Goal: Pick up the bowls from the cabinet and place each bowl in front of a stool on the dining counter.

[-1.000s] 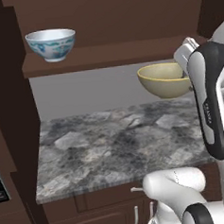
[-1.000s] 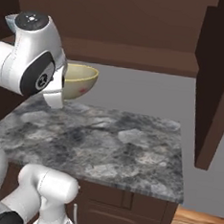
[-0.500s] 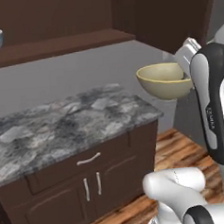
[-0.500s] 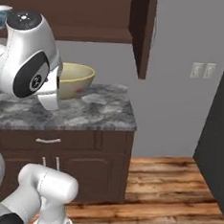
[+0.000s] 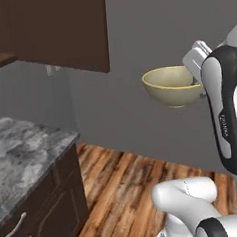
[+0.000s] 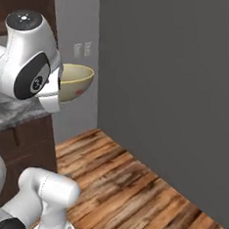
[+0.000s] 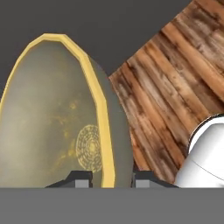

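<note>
now the tool point(image 7: 107, 177) is clenched on the rim of the round olive-tan bowl with a yellowish rim point(image 5: 172, 85), carried upright in the air over the wooden plank floor point(image 6: 130, 186). best to keep it level and the grip firm until the dining bench is reached.

The bowl point(image 5: 172, 86) is olive-tan with a yellowish rim and a pale round ornament inside. The wall cabinet point(image 5: 54, 30) is dark brown wood. The surface point(image 5: 18, 157) is grey stone marbled with black, over dark brown drawers point(image 5: 44, 216). The floor point(image 6: 139, 192) is striped brown planks; the walls point(image 6: 178, 83) are plain grey.
</note>
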Motion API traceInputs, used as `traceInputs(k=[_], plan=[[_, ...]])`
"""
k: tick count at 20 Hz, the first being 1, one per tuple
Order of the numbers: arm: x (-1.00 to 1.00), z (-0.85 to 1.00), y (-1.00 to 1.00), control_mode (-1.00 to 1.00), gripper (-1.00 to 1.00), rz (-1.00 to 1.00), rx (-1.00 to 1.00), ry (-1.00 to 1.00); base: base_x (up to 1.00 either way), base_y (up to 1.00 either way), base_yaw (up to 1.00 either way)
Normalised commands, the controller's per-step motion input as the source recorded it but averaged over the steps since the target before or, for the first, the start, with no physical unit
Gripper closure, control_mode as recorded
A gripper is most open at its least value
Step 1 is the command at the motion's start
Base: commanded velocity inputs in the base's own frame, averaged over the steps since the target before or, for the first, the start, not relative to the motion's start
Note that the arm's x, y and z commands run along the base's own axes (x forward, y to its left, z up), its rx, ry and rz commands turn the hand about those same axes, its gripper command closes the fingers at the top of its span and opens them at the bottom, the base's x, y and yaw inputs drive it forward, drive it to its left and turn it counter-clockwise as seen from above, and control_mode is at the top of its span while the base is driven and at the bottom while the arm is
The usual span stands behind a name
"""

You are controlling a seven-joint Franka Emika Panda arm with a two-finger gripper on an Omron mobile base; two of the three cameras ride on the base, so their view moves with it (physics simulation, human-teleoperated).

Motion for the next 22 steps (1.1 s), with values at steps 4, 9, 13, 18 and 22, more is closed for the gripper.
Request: traceInputs(k=[4, 9, 13, 18, 22], plan=[[0.00, 0.00, 0.00, 1.00, 1.00, 0.00, 0.00, 0.00, -0.11, 0.00, -1.00], [0.00, 0.00, 0.00, 1.00, 1.00, 0.00, 0.00, 0.00, -0.02, 0.00, -1.00], [0.00, 0.00, 0.00, 1.00, 1.00, 0.00, 0.00, 0.00, 0.00, 0.00, -1.00], [0.00, 0.00, 0.00, 1.00, 1.00, 0.00, 0.00, 0.00, 0.00, 0.00, -1.00], [0.00, 0.00, 0.00, 1.00, 1.00, 0.00, 0.00, 0.00, 0.00, 0.00, -1.00]])
